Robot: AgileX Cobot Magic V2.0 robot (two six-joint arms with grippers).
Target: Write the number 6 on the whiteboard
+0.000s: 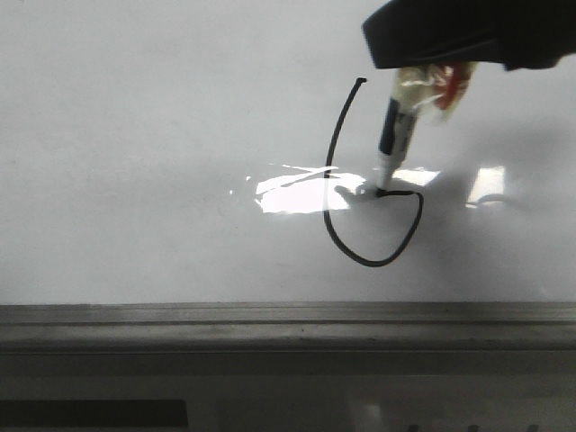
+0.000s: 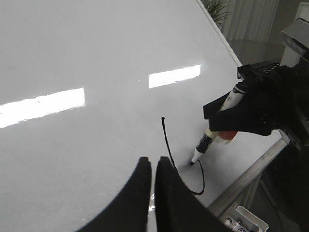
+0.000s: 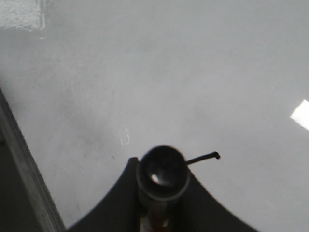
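The number 6 (image 1: 335, 153) is a thin black line on the whiteboard (image 1: 135, 135): a tall curved stroke, a rounded bottom and a loop that ends at the marker's tip. My right gripper (image 1: 432, 67) is shut on the black-and-white marker (image 1: 394, 135), tip touching the board. In the left wrist view the line (image 2: 166, 140), the marker (image 2: 203, 147) and the right gripper (image 2: 251, 104) show. In the right wrist view the marker's end (image 3: 162, 175) hides most of the line; only its top (image 3: 205, 157) shows. My left gripper (image 2: 150, 166) is shut and empty above the board.
The board's grey metal edge strip (image 1: 288, 324) runs along the near side and shows in the left wrist view (image 2: 251, 174). A bright glare (image 1: 297, 193) lies by the loop. A white tray with markers (image 2: 244, 222) sits beyond the edge. A plant (image 2: 217, 9) stands far off.
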